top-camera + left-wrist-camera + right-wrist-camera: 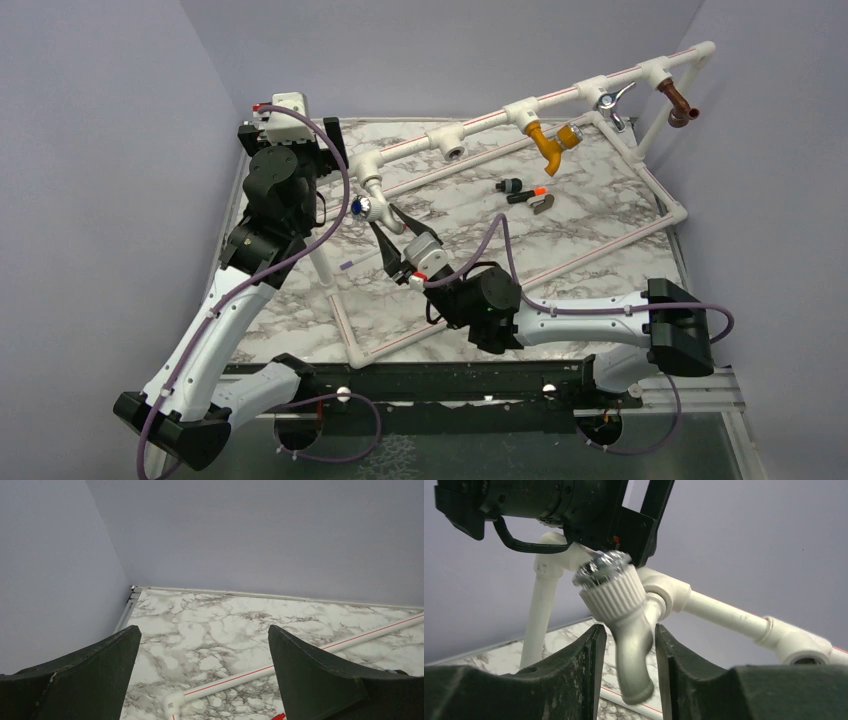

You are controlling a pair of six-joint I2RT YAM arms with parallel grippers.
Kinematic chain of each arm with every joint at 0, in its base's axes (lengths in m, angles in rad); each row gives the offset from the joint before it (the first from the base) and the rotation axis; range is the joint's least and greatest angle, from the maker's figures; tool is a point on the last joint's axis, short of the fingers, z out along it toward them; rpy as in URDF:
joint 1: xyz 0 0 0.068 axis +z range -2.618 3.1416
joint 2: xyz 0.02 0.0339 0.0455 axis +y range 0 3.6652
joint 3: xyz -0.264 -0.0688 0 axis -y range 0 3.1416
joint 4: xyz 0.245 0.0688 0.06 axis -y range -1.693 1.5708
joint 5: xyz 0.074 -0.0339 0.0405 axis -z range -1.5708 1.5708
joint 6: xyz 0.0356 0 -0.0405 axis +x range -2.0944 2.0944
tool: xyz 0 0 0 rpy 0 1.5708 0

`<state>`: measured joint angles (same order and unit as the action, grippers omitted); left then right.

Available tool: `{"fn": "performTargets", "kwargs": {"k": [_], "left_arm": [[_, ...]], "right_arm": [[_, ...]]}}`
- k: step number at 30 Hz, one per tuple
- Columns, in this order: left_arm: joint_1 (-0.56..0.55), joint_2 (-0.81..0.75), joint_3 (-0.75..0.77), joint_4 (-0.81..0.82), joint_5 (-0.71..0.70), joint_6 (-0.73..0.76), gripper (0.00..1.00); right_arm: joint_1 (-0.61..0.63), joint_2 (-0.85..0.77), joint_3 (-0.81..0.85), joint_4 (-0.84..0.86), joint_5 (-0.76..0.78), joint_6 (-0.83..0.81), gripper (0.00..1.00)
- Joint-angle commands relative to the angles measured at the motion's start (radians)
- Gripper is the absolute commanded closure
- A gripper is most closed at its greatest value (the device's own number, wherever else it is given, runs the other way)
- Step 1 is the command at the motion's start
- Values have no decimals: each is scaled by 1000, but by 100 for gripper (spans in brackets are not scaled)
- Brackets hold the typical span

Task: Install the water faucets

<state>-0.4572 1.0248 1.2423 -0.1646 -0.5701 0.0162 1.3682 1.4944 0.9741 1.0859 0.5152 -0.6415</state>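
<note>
- The right hand [629, 630] is narrowed around the spout of the white plastic faucet with the silvery knob end [616, 597]. One finger touches it and a sliver shows at the other, so I can't tell if it's a firm grip.
- That faucet's stem meets the leftmost tee fitting of the white pipe frame [485, 123].
- Along the frame's sockets sit the mustard-yellow faucet [548, 142], the chrome-levered faucet [612, 100] and the brown faucet [680, 105].
- The black-and-orange faucet [525, 190] lies loose on the marble bench [600, 200].
- The left hand [205, 630] is spread wide, holding nothing.
</note>
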Motion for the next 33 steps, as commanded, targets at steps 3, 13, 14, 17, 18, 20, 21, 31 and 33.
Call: {"fn": "performTargets", "kwargs": {"k": [3, 13, 14, 17, 18, 20, 21, 31, 33], "left_arm": [[9, -7, -10, 2, -18, 8, 1], [17, -4, -6, -4, -7, 0, 1], [17, -4, -6, -5, -5, 0, 1], [18, -6, -6, -6, -5, 0, 1], [18, -5, -7, -5, -7, -1, 1], [18, -7, -7, -4, -6, 1, 1], [18, -7, -7, -4, -6, 0, 1], [18, -7, -7, -4, -5, 1, 1], [18, -7, -7, -4, -5, 1, 1]], "right_arm": [[13, -91, 84, -290, -97, -106, 35], [60, -61, 178, -501, 58, -348, 25], [69, -40, 184, -480, 95, -394, 25], [86, 35, 190, -386, 186, -495, 26], [87, 54, 190, -345, 207, -529, 26], [89, 90, 190, -262, 244, -588, 27], [89, 105, 194, -231, 257, -609, 27], [89, 120, 200, -133, 279, -607, 49], [89, 99, 188, -138, 268, -566, 59]]}}
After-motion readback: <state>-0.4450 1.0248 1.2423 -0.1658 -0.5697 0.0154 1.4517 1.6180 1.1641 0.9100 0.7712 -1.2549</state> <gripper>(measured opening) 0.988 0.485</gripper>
